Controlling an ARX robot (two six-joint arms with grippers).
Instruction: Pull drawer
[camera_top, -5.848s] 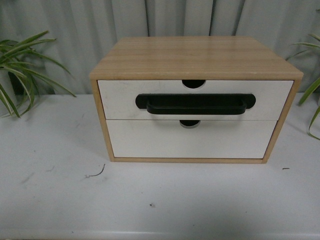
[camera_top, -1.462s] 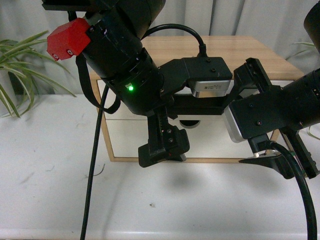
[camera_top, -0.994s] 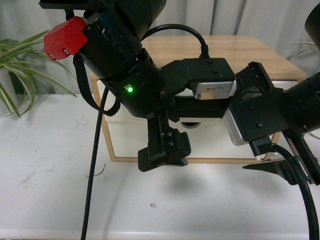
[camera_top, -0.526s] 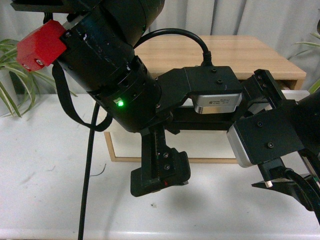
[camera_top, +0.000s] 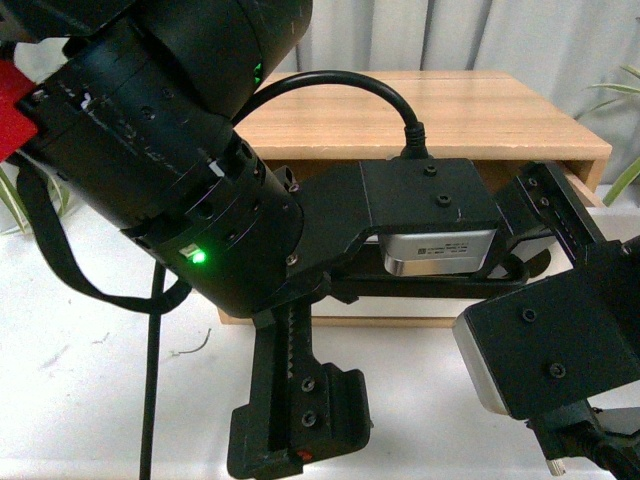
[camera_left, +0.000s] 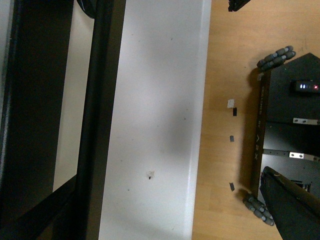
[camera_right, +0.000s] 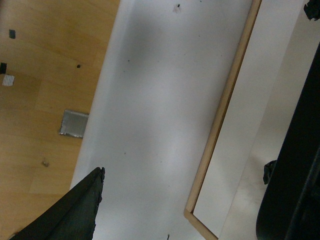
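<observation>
The drawer is mostly hidden behind my arms in the front view. Only its right corner (camera_top: 580, 190) and part of its black handle show, standing forward of the wooden cabinet (camera_top: 440, 110). In the left wrist view a long black bar (camera_left: 102, 125), apparently the drawer's handle, runs beside a pale strip of the drawer front (camera_left: 72, 100). My left gripper (camera_top: 310, 330) is open, its rail upright in front of the cabinet. My right gripper (camera_top: 575, 330) is open at the lower right, with one finger (camera_right: 70, 210) over the table.
The white table (camera_left: 155, 125) ends at an edge over wood flooring (camera_left: 220, 150). The cabinet's wooden bottom rail (camera_right: 220, 125) and the plain lower drawer front (camera_right: 250, 125) show in the right wrist view. Plants stand at both sides (camera_top: 625, 170).
Both arms have come back toward the camera and sunk lower, filling more of the front view. The drawer front, flush at first, is now covered, and its right corner stands out from the cabinet.
</observation>
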